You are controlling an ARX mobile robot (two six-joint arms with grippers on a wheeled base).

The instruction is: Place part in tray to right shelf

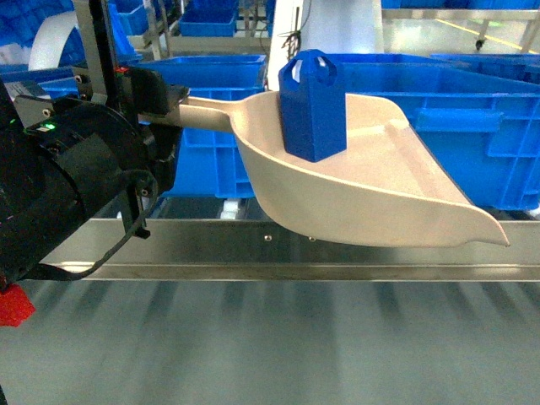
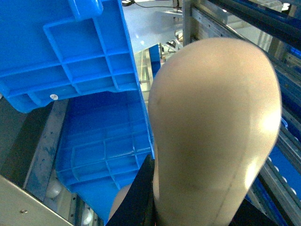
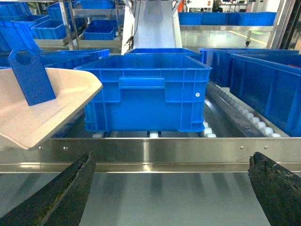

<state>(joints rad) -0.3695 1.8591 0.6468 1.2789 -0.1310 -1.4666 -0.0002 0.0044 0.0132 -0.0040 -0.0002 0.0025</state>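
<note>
Part upright in tray, peak up; tray handle left.

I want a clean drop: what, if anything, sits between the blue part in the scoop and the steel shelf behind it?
A blue crate already sits on the shelf rollers right behind the front rail, beside the scoop. The blue part stands upright in the scoop, above the rail, so nothing else visible blocks it.

The head camera is looking forward and slightly down at the tray over the right shelf. The left wrist camera is pressing near the tray's underside; the right wrist camera is facing the rail, sharing both.
</note>
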